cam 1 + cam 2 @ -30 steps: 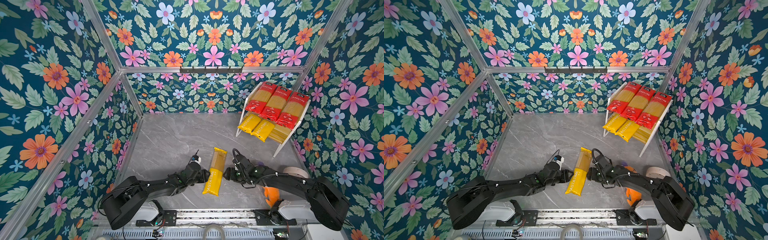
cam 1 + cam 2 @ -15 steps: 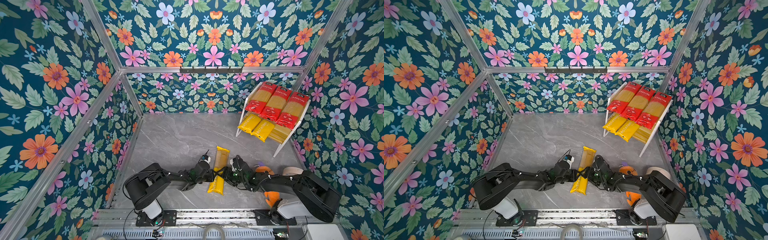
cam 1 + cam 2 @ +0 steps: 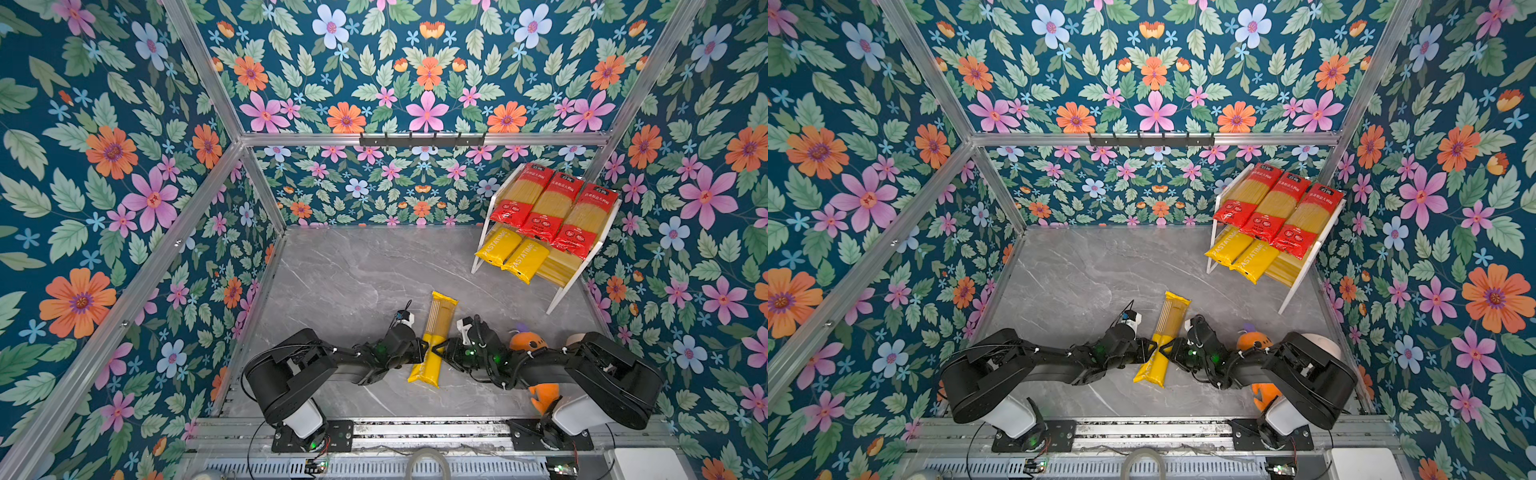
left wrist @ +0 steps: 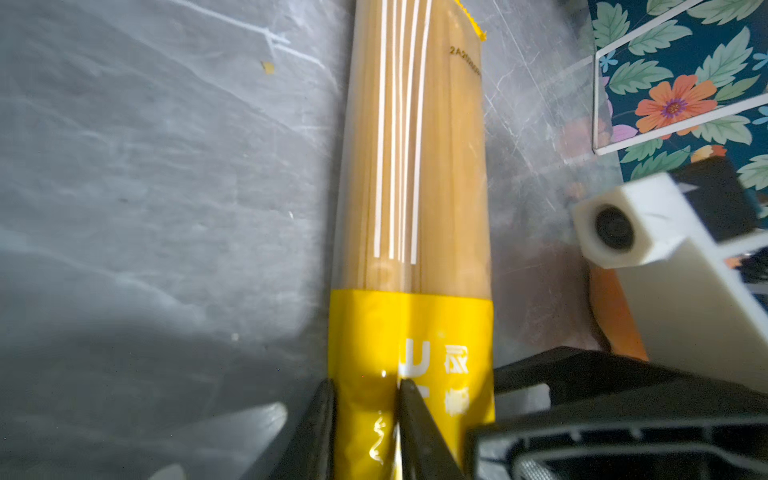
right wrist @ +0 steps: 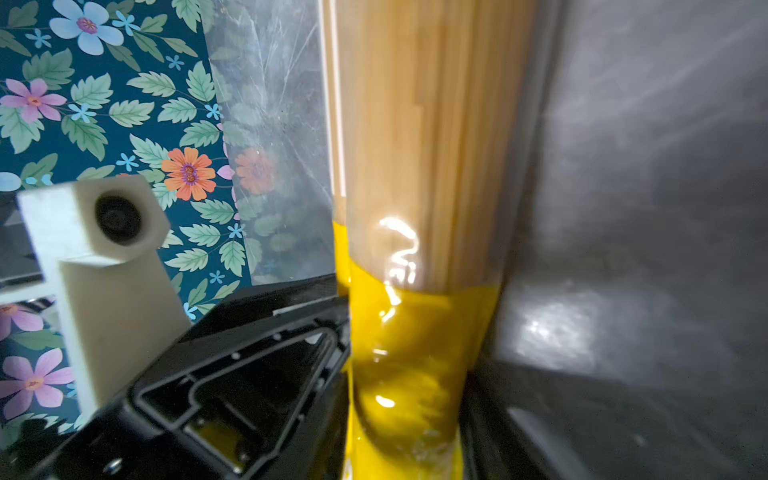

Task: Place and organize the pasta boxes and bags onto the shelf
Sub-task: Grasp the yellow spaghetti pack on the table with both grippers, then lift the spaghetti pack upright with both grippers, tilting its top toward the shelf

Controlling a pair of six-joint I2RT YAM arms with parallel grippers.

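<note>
Close to the front, the last yellow pack (image 3: 424,368) lies flat on the grey surface (image 3: 353,274), with one arm at each side of it. The left hand (image 4: 366,390) pinches the edge of the pack's yellow part between two black fingers (image 4: 417,432). The right hand (image 3: 441,348) touches the other side of the pack, but its view is blurry, so I cannot tell if it is closed on it. An orange toy (image 3: 528,340) sits just beside the right arm. Far back on the right stands the shelf (image 3: 559,266), with three red packs (image 3: 552,205) on top and two yellow packs (image 3: 509,255) below, next to a bare spot. I think this is the picking-up step for the last pack. Next, both hands need to lift it together, keep it level, and carry it to that bare spot.
</note>
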